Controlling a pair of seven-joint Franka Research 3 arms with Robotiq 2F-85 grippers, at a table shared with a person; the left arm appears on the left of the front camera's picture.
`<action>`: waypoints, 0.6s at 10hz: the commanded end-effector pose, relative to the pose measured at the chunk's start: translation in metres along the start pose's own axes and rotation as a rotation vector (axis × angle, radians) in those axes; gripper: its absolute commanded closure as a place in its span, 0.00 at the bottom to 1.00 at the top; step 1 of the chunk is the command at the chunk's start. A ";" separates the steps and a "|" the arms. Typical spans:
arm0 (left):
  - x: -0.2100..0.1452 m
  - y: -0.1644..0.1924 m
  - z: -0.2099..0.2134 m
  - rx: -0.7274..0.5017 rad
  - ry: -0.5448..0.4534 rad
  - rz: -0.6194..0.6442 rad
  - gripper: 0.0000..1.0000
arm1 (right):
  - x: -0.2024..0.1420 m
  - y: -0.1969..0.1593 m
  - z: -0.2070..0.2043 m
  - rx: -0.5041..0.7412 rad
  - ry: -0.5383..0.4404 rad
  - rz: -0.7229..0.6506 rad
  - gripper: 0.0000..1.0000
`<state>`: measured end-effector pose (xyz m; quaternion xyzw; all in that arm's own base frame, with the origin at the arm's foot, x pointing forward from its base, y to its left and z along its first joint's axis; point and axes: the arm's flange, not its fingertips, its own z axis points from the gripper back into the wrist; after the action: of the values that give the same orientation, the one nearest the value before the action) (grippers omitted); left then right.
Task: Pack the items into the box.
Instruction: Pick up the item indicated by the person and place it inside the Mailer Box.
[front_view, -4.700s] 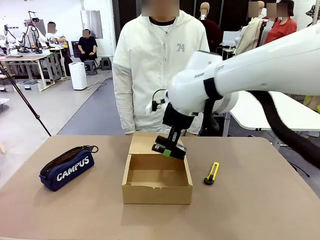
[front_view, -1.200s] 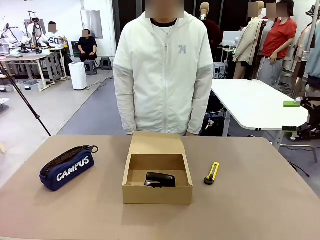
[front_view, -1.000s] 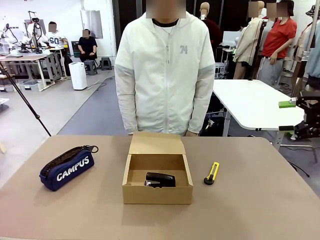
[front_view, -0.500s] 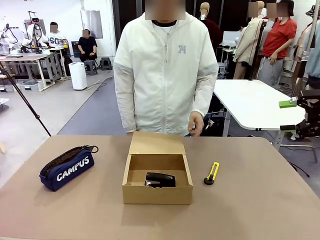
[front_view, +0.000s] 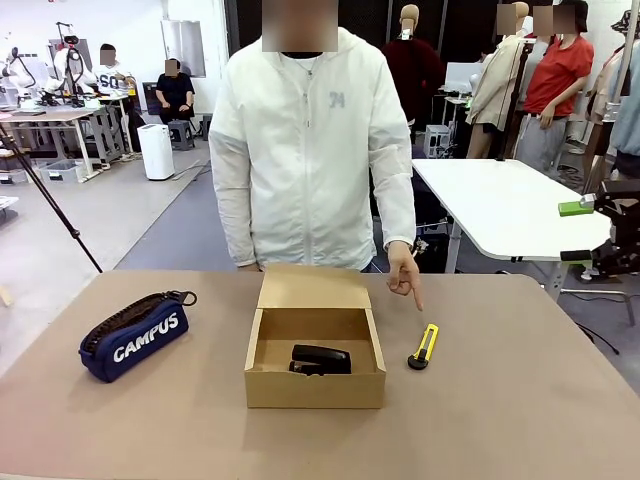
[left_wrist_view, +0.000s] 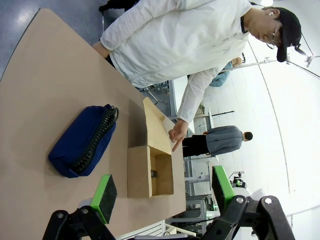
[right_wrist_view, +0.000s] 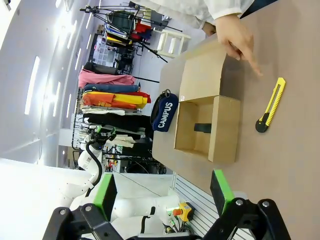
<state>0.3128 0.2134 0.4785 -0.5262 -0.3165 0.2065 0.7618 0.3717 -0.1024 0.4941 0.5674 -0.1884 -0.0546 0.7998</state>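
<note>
Reading from left to right, the task is judged about a third done: one item is packed and two are left out on the table (front_view: 520, 420).

At the far left, the navy pouch (front_view: 133, 336) is seen lying at a slant, well apart from the box. It is lettered "CAMPUS" in white and a dark zip runs along its top. It looks soft and plump, and it is nearly as long as the box, so a close fit is expected.

In the middle, the brown cardboard box (front_view: 315, 388) is found open, its flap lid laid back toward the person. The black stapler (front_view: 321, 359) is lying flat on the box floor, toward the near wall, and the floor beside it is bare.

Just right of the lid, the person's hand (front_view: 404, 270) is held with one finger pointed down at the yellow-and-black utility knife (front_view: 425, 346). The knife lies near the box's right side and is not touched. It is probably meant as the next item.

The left gripper (left_wrist_view: 164, 192) is seen raised above the table with its jaws spread wide and nothing between them. The right gripper (right_wrist_view: 163, 194) is likewise spread and empty, and is held high, well apart from the knife.
</note>
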 end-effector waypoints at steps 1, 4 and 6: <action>0.000 -0.002 0.000 -0.021 -0.007 -0.004 0.00 | 0.001 0.001 0.003 0.006 0.011 0.018 0.00; 0.000 -0.002 0.000 -0.021 -0.007 -0.004 0.00 | 0.000 0.000 0.000 0.000 0.000 0.000 0.00; 0.000 -0.002 0.000 -0.021 -0.007 -0.004 0.00 | 0.037 0.015 -0.062 -0.254 0.257 -0.022 0.00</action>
<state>0.3127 0.2133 0.4786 -0.5262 -0.3165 0.2064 0.7618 0.3929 -0.0755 0.4892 0.5305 -0.1381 -0.0330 0.8357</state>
